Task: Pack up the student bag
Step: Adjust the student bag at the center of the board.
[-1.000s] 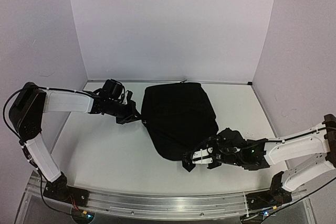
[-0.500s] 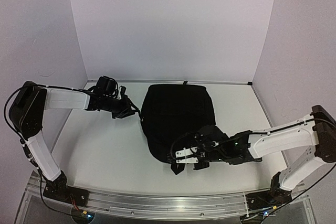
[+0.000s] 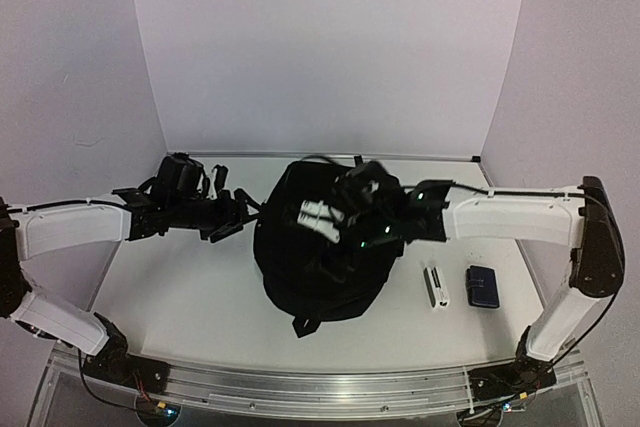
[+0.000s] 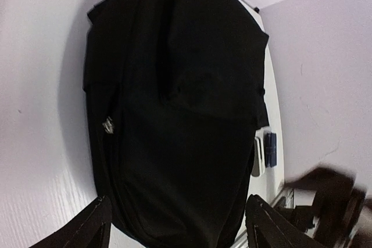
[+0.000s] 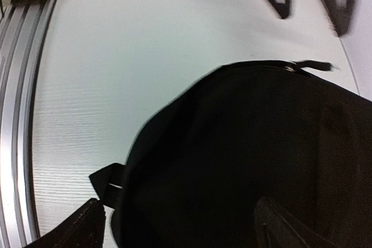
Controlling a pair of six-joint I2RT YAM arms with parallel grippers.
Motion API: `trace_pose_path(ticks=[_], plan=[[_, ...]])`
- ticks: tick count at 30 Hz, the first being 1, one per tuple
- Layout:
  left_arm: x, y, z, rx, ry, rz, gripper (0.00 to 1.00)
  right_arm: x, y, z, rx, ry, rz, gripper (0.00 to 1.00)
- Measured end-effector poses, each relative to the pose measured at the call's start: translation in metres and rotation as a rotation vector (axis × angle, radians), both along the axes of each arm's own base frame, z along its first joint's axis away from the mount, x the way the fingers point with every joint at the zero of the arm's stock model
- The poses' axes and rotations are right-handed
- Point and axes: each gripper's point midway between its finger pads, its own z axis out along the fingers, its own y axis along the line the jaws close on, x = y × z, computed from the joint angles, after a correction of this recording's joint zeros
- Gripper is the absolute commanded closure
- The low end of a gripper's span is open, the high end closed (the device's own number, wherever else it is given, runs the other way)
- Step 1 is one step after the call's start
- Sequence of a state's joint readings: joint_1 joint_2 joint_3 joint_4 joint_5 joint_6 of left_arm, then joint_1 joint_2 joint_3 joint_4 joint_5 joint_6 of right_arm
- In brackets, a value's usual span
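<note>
The student bag (image 3: 318,265) is a big black fabric backpack lying flat in the middle of the table. It fills about half of each wrist view (image 4: 174,114). My left gripper (image 3: 232,215) stands open just left of the bag's upper edge, apart from it, and its fingers (image 4: 90,229) show nothing clamped between them. My right gripper (image 3: 322,215) hovers open above the bag's upper half, fingers (image 5: 285,225) wide apart over the fabric. A small strap loop (image 5: 107,184) sticks out at the bag's near end.
A white oblong item (image 3: 436,285) and a small dark-blue case (image 3: 483,286) lie side by side on the table right of the bag, also seen past the bag as the case (image 4: 271,149). A metal rail (image 3: 300,387) runs along the near edge. Walls close in the table on three sides.
Both grippers opened and let go of the bag. The right arm swung from the near edge up over the bag. The left gripper drew back leftward. The bag shifted nearer; the white item and blue case now show.
</note>
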State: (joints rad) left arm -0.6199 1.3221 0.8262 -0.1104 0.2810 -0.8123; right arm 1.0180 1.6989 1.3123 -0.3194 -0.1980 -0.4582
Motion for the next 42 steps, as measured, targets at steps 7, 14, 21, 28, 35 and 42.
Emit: trace_pose_path(ticks=[7, 14, 21, 28, 35, 42], plan=[[-0.057, -0.024, -0.049, 0.07, 0.123, -0.074, 0.21, 0.155, -0.089, 0.064, 0.189, 0.055, -0.43, 0.02], [-0.08, -0.041, -0.075, 0.099, 0.19, -0.086, 0.23, 0.247, -0.141, 0.026, 0.198, 0.155, -0.67, 0.02], [-0.081, -0.053, -0.094, 0.085, 0.24, -0.057, 0.39, 0.298, -0.166, -0.046, 0.181, 0.309, -0.784, 0.08], [-0.075, -0.052, -0.103, 0.092, 0.25, -0.031, 0.77, 0.291, -0.16, -0.066, 0.196, 0.417, -0.758, 0.25], [-0.029, -0.014, -0.104, 0.079, 0.253, 0.08, 0.89, 0.25, -0.167, -0.072, 0.194, 0.494, -0.723, 0.33], [0.062, 0.017, -0.097, 0.114, 0.228, 0.158, 0.75, 0.142, -0.149, -0.084, 0.095, 0.613, -0.59, 0.3]])
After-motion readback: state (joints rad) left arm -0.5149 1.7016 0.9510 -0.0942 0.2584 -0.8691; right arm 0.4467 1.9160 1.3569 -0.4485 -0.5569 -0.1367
